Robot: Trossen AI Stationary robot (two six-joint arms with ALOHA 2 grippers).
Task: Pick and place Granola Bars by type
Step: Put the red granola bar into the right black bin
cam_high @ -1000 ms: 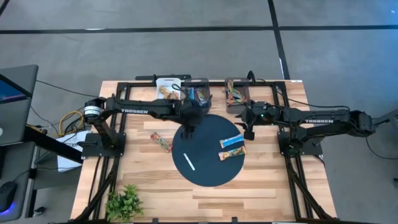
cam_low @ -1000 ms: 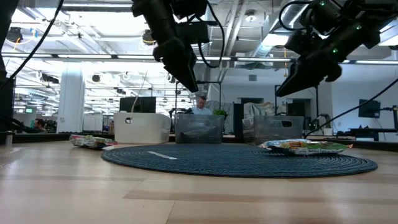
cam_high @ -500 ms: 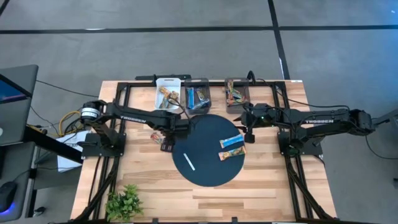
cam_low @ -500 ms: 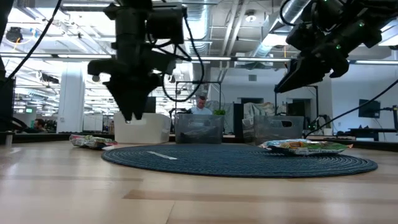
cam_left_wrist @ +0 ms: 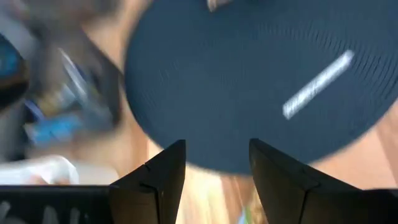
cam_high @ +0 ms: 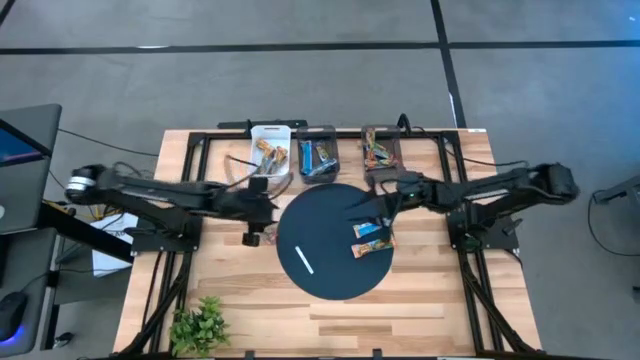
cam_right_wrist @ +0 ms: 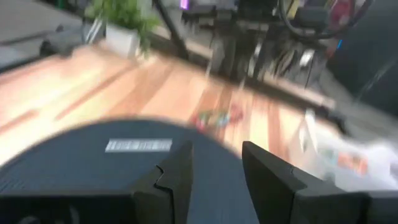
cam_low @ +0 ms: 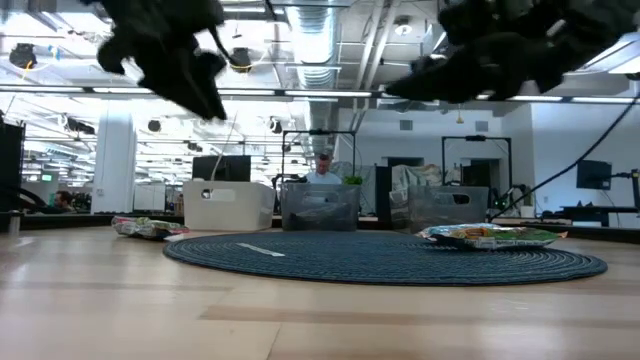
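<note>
Two granola bars lie flat on the round dark mat [cam_high: 330,240]: a blue one [cam_high: 372,230] and an orange-brown one [cam_high: 372,247] beside it. A reddish multicoloured bar [cam_low: 146,228] lies on the wood left of the mat. More bars sit in the far bins. My left gripper [cam_high: 266,208] hangs open above the table at the mat's left edge, over that multicoloured bar [cam_right_wrist: 217,117]. My right gripper [cam_high: 372,204] is open, raised over the mat's right part just beyond the two bars. Both grippers stay high in the low view, left [cam_low: 205,95] and right [cam_low: 405,88].
Three bins stand along the far edge: a white one [cam_high: 270,150], a clear one with blue bars [cam_high: 318,155], and one with multicoloured bars [cam_high: 381,148]. A thin white stick [cam_high: 303,261] lies on the mat. A small potted plant [cam_high: 200,325] stands at the near left corner.
My left gripper has swung from the mat's far edge by the bins toward the table's left, then risen, and now hangs over the wood beside the mat. My right gripper has moved left over the mat and tipped toward level. The bars have stayed put.
</note>
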